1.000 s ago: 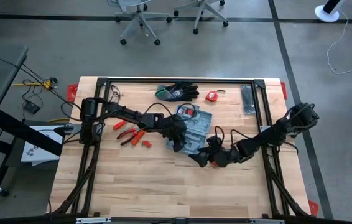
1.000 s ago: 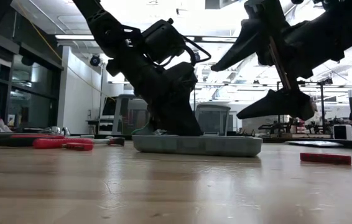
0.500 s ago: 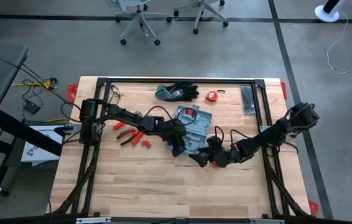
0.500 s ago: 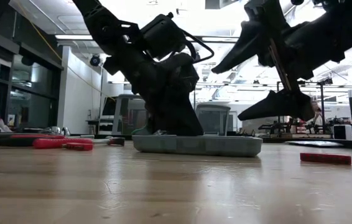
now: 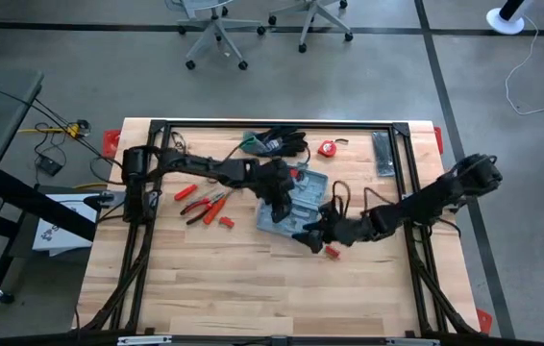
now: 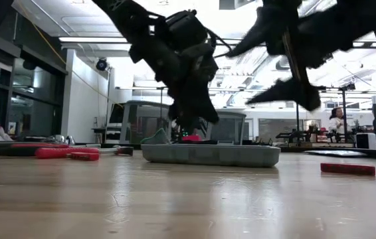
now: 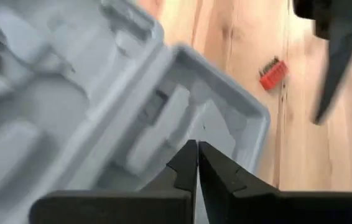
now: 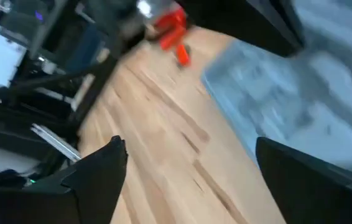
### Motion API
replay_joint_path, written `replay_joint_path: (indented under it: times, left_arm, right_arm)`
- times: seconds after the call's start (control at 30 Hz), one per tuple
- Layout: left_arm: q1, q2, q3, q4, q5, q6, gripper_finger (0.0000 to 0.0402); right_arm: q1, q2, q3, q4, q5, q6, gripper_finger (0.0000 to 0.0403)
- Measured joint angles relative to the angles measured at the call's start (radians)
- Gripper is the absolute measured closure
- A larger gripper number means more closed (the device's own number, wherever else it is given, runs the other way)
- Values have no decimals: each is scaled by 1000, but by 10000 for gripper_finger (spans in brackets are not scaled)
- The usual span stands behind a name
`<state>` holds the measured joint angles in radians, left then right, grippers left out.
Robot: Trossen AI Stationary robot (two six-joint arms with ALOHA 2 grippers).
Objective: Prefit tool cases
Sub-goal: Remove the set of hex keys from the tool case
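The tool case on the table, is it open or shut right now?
Open. The tool case lies flat with its lid folded back, and the left wrist view looks straight into its moulded recesses.

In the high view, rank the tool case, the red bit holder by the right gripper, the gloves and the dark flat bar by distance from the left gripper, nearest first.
From the left gripper, shut over the open case:
1. Tool case, directly beneath it.
2. Red bit holder, toward the table's front, near the right gripper.
3. Gloves, at the back edge; close to the bit holder's distance, so this order is tentative.
4. Dark flat bar, back right.
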<state>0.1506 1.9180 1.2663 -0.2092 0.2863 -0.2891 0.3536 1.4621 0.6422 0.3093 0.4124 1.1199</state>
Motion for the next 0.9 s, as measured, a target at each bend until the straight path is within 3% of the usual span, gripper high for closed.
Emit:
replay_joint_path:
  times: [0.17, 0.4, 0.63, 0.83, 0.9]
  left_arm:
    - [50, -37, 50, -62, -37, 75, 382]
    - [123, -82, 57, -107, -73, 109, 398]
    - [151, -84, 56, -148, -87, 124, 401]
    - [151, -80, 56, -145, -87, 145, 401]
    - [151, -69, 56, -147, -86, 145, 401]
  right_arm:
    - [-83, -159, 0, -105, 4, -84, 112]
    - [-199, -306, 0, -315, 1, -142, 190]
    - [-292, -291, 0, -358, -81, -136, 282]
    - [-368, -240, 0, -375, -153, -155, 385]
    - [-394, -222, 0, -369, -166, -160, 395]
